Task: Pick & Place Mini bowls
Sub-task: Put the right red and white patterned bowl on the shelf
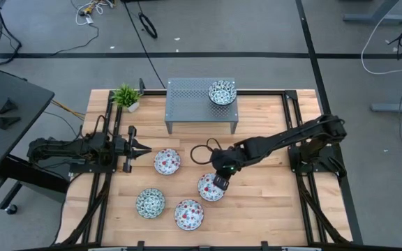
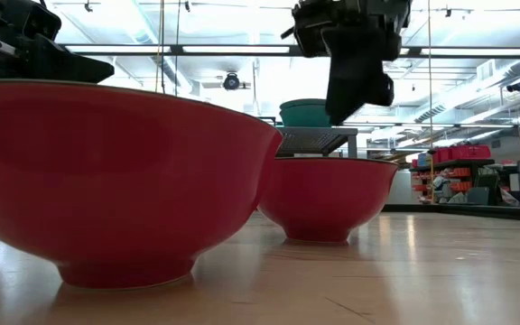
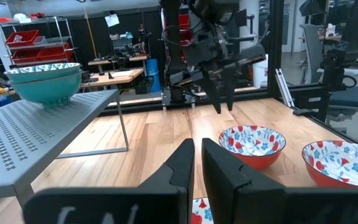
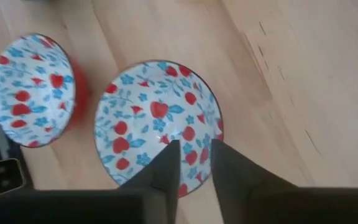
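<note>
Wood table [image 1: 271, 209]: light planks, carrying every item below.
Grey perforated stand [image 1: 187, 101]: upper centre of the high view, at the table's far edge.
Green bowls on stand [image 1: 222, 92]: two, stacked, on the stand's right end.
Green bowl on table [image 1: 149, 203]: lower left of centre, standing alone.
Red bowl, left [image 1: 167, 162]: centre-left, just beside the left gripper's tips, not touching.
Red bowl, front [image 1: 188, 215]: lowest of the group, between the green bowl on table and the red bowl under the arm.
Red bowl under the arm [image 1: 206, 191]: right of the group, upright on the wood, partly covered by the right gripper; its flowered inside shows at the middle of the right wrist view [image 4: 157, 118].
Right gripper [image 1: 221, 180]: over that bowl's rim, fingers a little apart, pinching nothing; the left wrist view shows it hanging clear above the bowl.
Left gripper [image 1: 145, 148]: raised at centre-left, pointing toward the table's middle, fingers [image 3: 182, 165] a narrow slit apart, nothing between them.
Small potted plant [image 1: 125, 95]: upper left corner of the table, left of the stand.
</note>
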Robot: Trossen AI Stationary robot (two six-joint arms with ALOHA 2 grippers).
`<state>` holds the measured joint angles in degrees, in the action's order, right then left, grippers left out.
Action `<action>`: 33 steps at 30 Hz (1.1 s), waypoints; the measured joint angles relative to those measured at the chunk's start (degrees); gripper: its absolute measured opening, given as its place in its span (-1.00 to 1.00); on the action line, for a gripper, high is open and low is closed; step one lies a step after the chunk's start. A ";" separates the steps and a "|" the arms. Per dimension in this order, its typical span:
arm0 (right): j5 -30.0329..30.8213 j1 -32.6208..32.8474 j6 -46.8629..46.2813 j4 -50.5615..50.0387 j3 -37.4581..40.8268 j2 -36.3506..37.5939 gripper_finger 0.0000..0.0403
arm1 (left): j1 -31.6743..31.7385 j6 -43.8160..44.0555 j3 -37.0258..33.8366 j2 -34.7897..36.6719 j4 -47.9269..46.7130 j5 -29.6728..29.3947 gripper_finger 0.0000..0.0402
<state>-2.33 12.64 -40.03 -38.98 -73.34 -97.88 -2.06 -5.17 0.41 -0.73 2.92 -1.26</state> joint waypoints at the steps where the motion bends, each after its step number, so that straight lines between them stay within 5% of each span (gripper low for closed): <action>1: 0.19 0.09 0.00 0.00 0.00 -0.14 -0.44 | -0.01 0.00 -0.01 0.00 0.00 0.00 -0.82; 13: 2.91 1.88 5.29 3.42 4.04 -0.52 0.06 | 0.01 0.00 0.01 0.00 -0.17 0.00 -0.82; 33: 6.43 1.71 12.61 15.85 12.07 -0.53 0.11 | -0.01 0.00 -0.01 0.00 -0.17 0.00 -0.82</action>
<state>4.10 14.35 -27.42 -23.13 -61.27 -98.41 -2.07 -5.17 0.40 -0.73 2.74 -1.26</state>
